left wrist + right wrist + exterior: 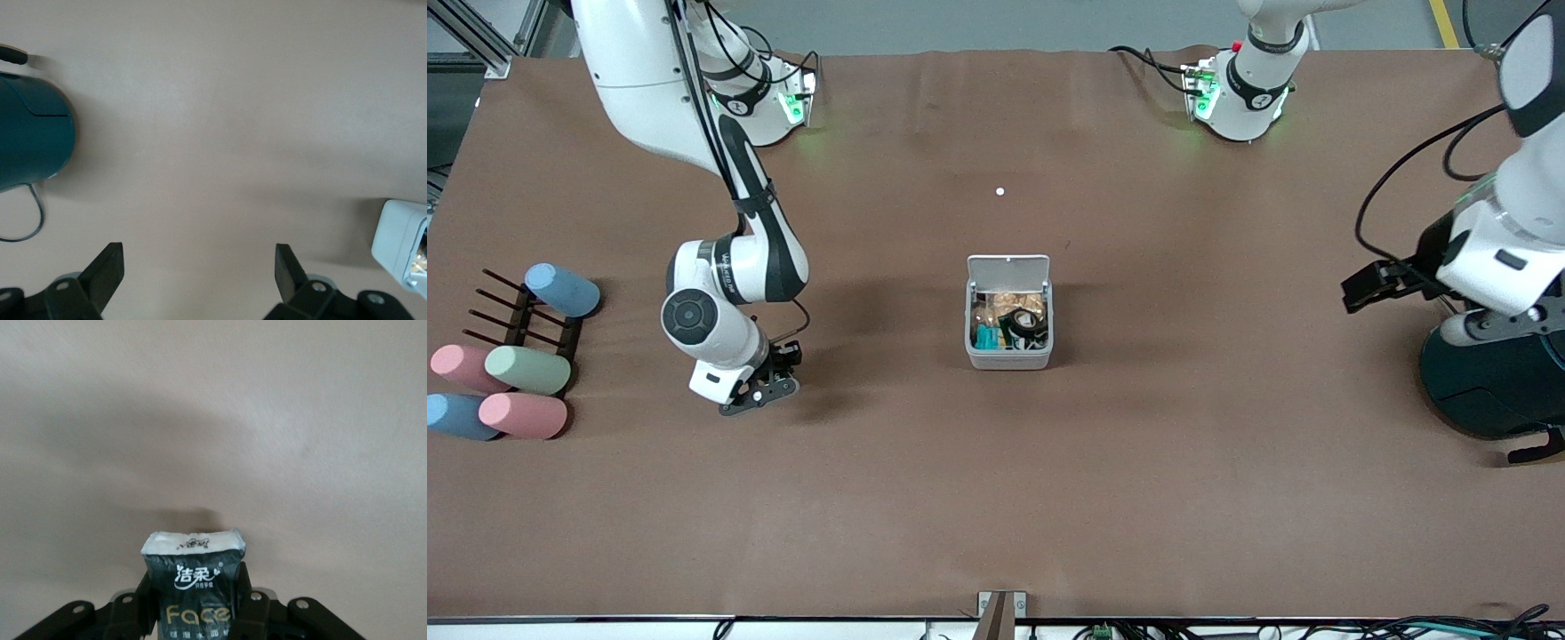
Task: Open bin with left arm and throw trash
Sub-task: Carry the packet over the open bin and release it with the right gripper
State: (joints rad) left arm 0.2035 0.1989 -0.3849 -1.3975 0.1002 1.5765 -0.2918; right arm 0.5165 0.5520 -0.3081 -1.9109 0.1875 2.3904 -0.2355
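The small white-grey bin [1008, 357] stands mid-table with its lid [1008, 267] raised. Inside lie a black ring with a white centre [1024, 325], brown-gold wrappers and a teal bit. I cannot make out a white scrap. My right gripper [781, 369] hangs low over bare table toward the right arm's end, shut on the black packet with gold print [197, 580]. My left gripper [1353, 293] is open and empty over the table toward the left arm's end, beside the teal cylinder. Its open fingers [107, 267] frame bare table, and the bin's corner [397, 240] shows at the edge.
A big dark teal cylinder [1485, 391] stands at the left arm's end, also in the left wrist view [30, 137]. A dark rack with several pastel cylinders [525, 369] sits at the right arm's end. A tiny white dot [1000, 191] lies between the bin and the arm bases.
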